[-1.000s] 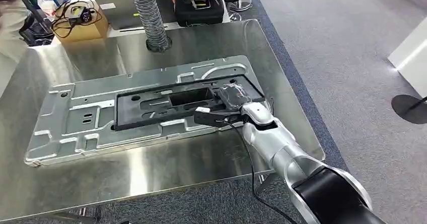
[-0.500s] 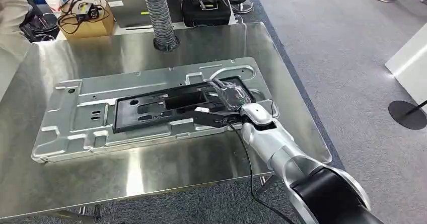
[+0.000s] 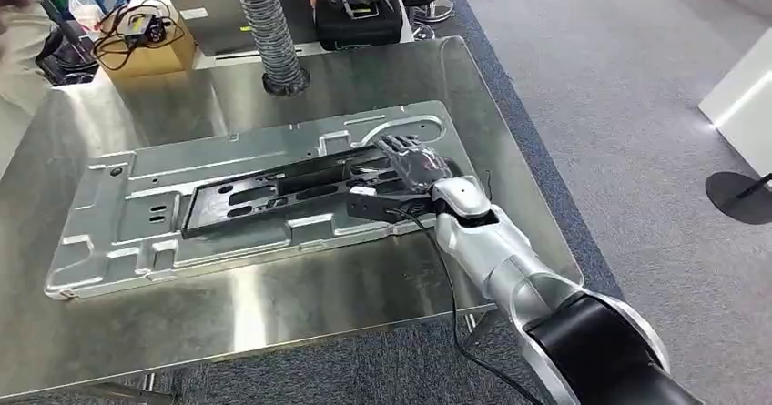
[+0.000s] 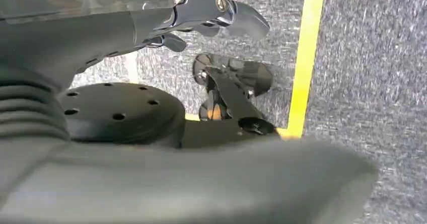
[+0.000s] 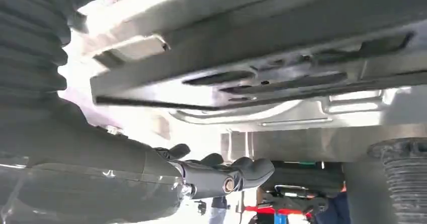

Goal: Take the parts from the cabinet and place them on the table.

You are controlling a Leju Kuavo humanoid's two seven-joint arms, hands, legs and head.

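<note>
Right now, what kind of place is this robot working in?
Probably a workshop or test lab: a steel table carries a stamped metal panel, with a ribbed hose and a black tool case behind.

A workshop or test lab: a stainless steel table (image 3: 273, 305) carries a stamped sheet-metal panel (image 3: 137, 241) (bare and unpainted), with a ribbed flexible duct (image 3: 271, 36), a cardboard box of cables (image 3: 146, 45) and a black equipment case (image 3: 360, 14) behind, on grey carpet (image 3: 637, 105).
</note>
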